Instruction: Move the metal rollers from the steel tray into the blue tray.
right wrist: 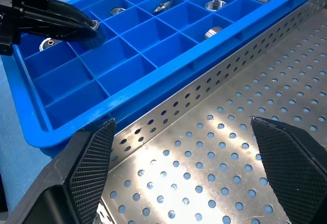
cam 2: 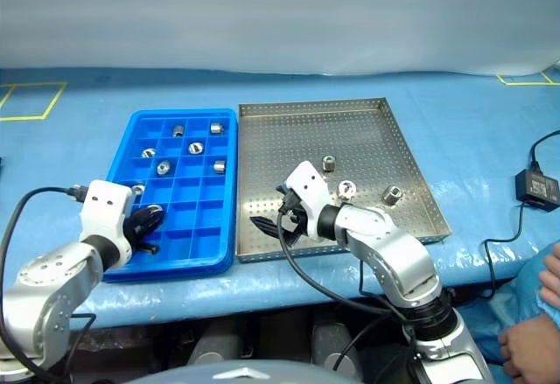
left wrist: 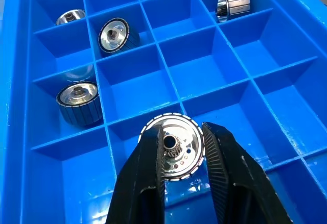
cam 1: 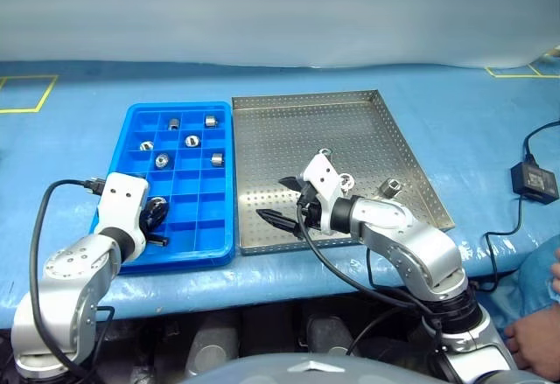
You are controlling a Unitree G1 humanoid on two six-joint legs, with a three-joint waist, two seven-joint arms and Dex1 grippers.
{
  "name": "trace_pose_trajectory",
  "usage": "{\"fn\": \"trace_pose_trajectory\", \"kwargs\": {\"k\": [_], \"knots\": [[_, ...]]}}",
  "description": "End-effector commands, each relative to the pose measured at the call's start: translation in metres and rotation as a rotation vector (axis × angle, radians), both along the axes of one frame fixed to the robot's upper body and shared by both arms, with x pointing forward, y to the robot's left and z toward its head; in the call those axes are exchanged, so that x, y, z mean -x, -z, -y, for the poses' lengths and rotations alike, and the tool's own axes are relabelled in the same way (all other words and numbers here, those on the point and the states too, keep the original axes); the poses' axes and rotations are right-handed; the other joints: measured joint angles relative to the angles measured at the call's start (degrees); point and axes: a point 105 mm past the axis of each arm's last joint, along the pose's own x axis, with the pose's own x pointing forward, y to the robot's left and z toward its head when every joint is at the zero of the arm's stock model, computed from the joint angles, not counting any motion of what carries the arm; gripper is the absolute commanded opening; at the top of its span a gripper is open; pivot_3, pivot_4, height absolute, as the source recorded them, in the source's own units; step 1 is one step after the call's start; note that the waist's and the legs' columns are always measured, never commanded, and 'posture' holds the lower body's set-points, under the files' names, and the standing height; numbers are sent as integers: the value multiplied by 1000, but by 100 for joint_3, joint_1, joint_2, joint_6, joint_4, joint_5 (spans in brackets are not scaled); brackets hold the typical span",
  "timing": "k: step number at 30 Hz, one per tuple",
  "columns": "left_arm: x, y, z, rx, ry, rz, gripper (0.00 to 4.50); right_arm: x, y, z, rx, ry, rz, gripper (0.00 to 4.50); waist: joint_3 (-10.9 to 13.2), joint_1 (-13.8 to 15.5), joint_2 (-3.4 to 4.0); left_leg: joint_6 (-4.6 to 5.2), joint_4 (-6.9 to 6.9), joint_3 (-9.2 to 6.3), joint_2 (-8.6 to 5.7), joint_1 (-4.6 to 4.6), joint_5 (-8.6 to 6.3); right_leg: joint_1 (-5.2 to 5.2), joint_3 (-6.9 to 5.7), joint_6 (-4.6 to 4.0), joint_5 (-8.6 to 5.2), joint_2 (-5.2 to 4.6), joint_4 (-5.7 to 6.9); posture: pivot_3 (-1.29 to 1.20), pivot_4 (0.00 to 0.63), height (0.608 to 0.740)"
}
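Left wrist view: we see the left gripper [left wrist: 182, 150] clamped on a metal roller [left wrist: 174, 152] by its curved rim, hovering over an empty compartment at the near end of the blue tray [cam 1: 140, 113]. Risk, as we judge it: the roller sits close to a divider wall, so on release it could catch the edge and tip into the neighbouring cell, or roll once free. Several cells further up the tray are already filled, so a bad drop could double up.

The right gripper [right wrist: 181, 157] has its fingers spread wide and empty over the near left corner of the steel tray [cam 1: 398, 139]; three rollers [cam 2: 329, 164] remain there, mid-tray to its right.

Hard to tell: how high the held roller is above the cell floor, and whether it touches the divider. Part of the roller is covered by the fingers.
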Motion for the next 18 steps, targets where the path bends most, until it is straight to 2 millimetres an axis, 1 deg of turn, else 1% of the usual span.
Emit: {"fn": "trace_pose_trajectory", "kwargs": {"k": [1,7,9,10,11,12,13,14,15,16,18], "knots": [[-5,-2,-5,-20,-13,24,891,-1,-11,0,-31,8,41,4500,0,0,0,0,0,0,0,1,0,0,0,0,0,0,0,69,150,740],[-11,-4,-3,-14,-15,50,2793,-2,-11,2,-24,32,44,4500,0,-3,-1,0,0,0,0,-3,0,-1,0,-2,1,-1,-2,56,150,740],[-13,-10,4,14,7,94,2793,-4,-13,4,-23,52,53,4500,0,-1,0,0,-1,0,0,-3,0,-2,0,-6,3,-1,-2,50,150,740],[-15,-15,10,45,37,128,2793,-7,-14,6,-24,78,61,4500,0,-1,0,0,-1,0,0,-3,0,-2,0,-7,4,-2,-2,50,150,740],[-17,-22,20,83,82,169,2793,-12,-16,8,-24,115,67,4500,0,0,-1,0,-1,0,0,-3,0,-1,0,-9,5,-2,-2,50,150,740],[-18,-31,34,130,152,215,2793,-18,-16,10,-23,154,68,4500,0,-1,-1,0,0,1,-1,-4,0,-1,0,-9,6,-3,-2,49,150,740],[-18,-37,44,161,200,245,2793,-23,-15,11,-23,186,60,4500,0,-1,-1,0,1,1,-1,-4,0,-1,0,-10,6,-3,-2,49,150,740],[-17,-42,59,185,280,268,2793,-27,-13,10,-19,214,49,4500,-1,-3,-2,0,1,2,-1,-4,0,-1,0,-14,8,-4,-1,47,150,740],[-15,-44,68,198,336,280,2793,-30,-10,10,-11,240,39,4500,-1,-9,-2,0,2,2,0,-4,0,-1,0,-16,10,-3,0,46,150,740],[-14,-45,74,204,369,286,2793,-32,-8,10,-6,256,32,4500,-1,-22,-2,0,2,3,0,-3,0,-2,1,-16,10,-2,0,41,150,740],[-15,-43,83,206,422,280,2793,-44,-4,8,5,352,23,4500,-1,-50,-2,0,-4,8,0,-3,0,-4,4,-20,12,-2,-1,31,150,740]]}}
